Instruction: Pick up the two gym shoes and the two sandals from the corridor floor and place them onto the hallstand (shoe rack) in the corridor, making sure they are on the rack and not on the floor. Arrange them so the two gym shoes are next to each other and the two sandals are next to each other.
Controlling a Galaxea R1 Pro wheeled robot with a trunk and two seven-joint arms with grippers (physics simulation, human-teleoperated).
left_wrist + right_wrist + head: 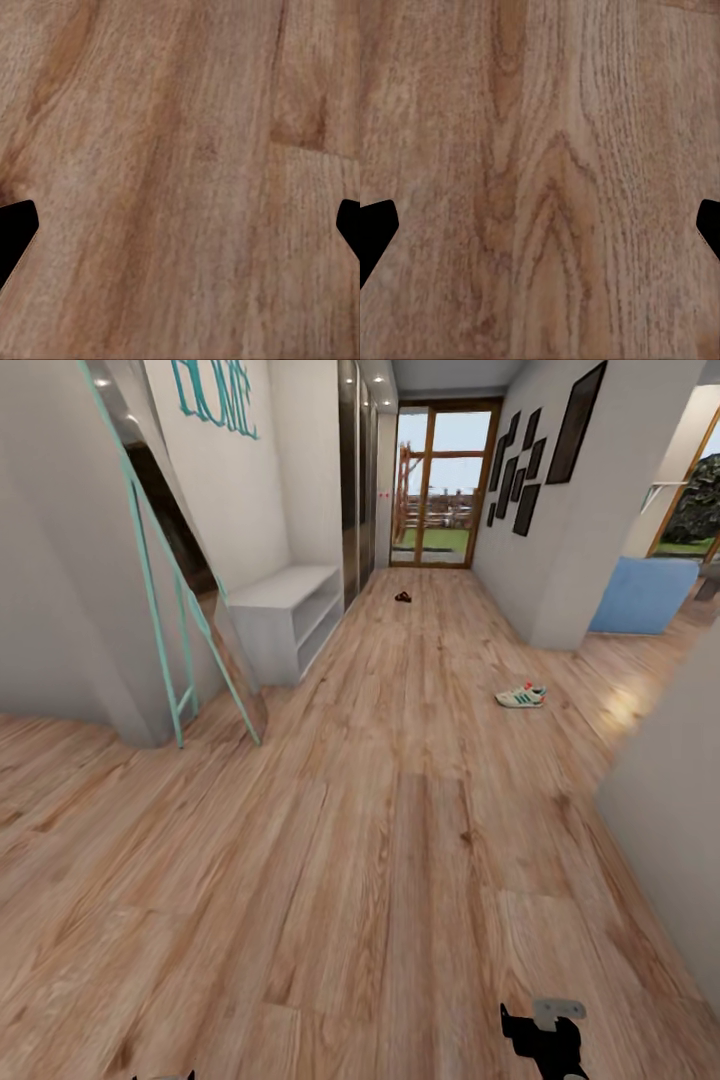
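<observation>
Teal "HOME" letters (213,397) hang above the pale grey hallstand (283,616)

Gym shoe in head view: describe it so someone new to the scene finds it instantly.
Look down the corridor floor toward the glass door. Short of it, on the right near the pale wall corner, lies the gym shoe. It is white with green stripes, unlike the small dark item lying farther off near the door.
</observation>
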